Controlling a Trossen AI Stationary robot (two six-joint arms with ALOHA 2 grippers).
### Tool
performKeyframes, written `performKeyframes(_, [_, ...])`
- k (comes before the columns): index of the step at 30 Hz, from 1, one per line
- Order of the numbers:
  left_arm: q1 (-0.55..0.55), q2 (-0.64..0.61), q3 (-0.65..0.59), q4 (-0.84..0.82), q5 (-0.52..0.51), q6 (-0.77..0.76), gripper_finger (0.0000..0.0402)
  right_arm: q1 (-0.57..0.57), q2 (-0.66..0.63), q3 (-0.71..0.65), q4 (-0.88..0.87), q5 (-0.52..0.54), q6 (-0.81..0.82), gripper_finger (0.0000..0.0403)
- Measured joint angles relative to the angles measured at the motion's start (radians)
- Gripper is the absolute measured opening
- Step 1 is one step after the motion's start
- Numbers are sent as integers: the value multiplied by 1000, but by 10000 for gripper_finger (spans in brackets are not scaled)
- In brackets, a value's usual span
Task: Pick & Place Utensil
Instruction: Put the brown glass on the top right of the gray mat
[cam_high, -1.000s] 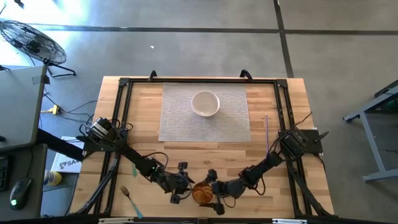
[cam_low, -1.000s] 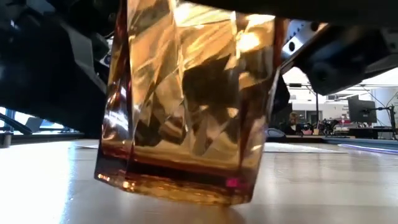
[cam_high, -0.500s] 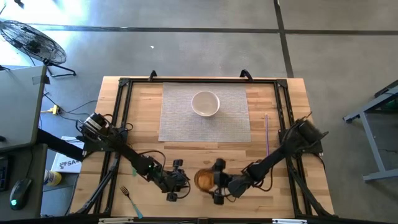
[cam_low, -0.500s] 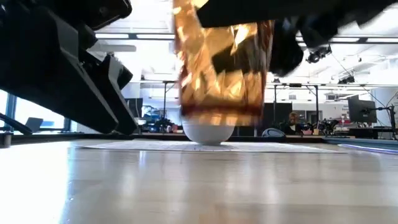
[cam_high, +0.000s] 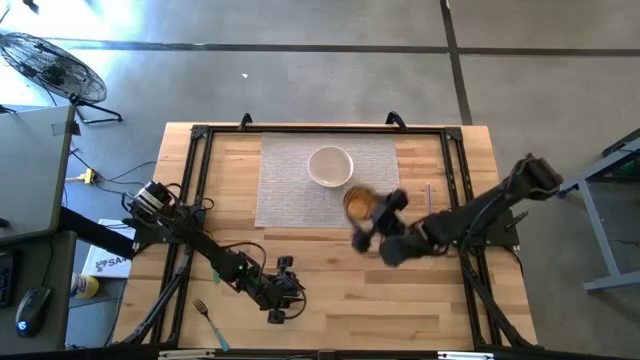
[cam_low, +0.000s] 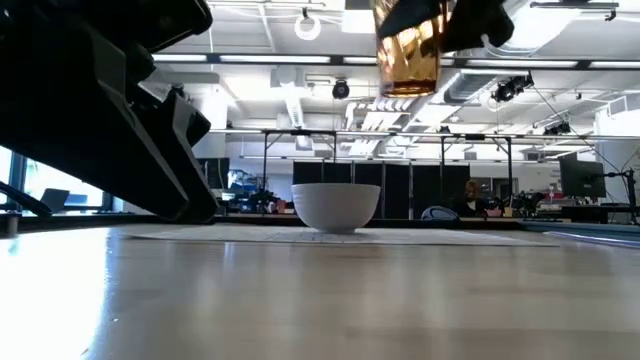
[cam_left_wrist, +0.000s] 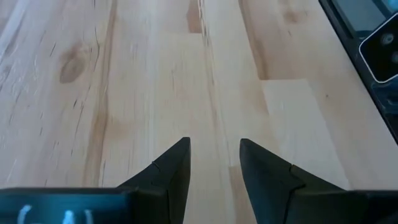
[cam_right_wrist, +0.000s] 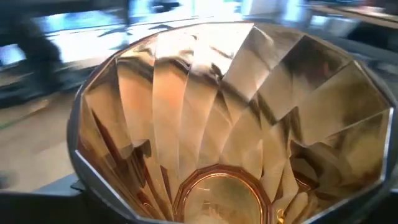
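An amber faceted glass (cam_high: 360, 204) is up in the air in my right gripper (cam_high: 376, 221), over the right edge of the grey placemat (cam_high: 290, 190) and just right of the white bowl (cam_high: 330, 166). The low view shows the glass (cam_low: 410, 45) high above the bowl (cam_low: 336, 207). My right wrist view looks into the glass's open mouth (cam_right_wrist: 230, 143). My left gripper (cam_high: 284, 290) is open near the table's near edge, over bare wood (cam_left_wrist: 214, 165). A teal-handled fork (cam_high: 208, 318) lies flat near the near left corner. A thin purple utensil (cam_high: 430, 215) lies right of the placemat. My right gripper is shut on the amber glass, its fingers (cam_high: 394, 201) coming about level from the table's right and near side against the outer wall (cam_high: 372, 210). The glass hides the exact contact in the wrist view. It is lifted clear of the table and roughly upright in the low view.
A black frame (cam_high: 195, 180) runs round the table's edges. The bowl stands on the placemat at the far middle. Bare wood lies between the placemat and the near edge.
My right gripper has carried the glass from the near edge, beside my left gripper, up and toward the far right, to beside the bowl. The glass rose from just above the table to well above bowl height. My left gripper drew slightly toward the left and stayed low.
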Motion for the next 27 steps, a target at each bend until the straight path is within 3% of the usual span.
performKeyframes(6, [0,1,0,-1,0,0,136,-182,-58,0,-193,76,110,379])
performKeyframes(16, [0,1,0,-2,1,-1,136,-589,-10,-51,-191,5,134,379])
performKeyframes(21, [0,1,0,-2,1,-8,136,-789,-9,-162,-24,-117,104,379])
performKeyframes(27, [0,2,0,-3,1,-8,136,-965,-9,-318,442,-327,-71,379])
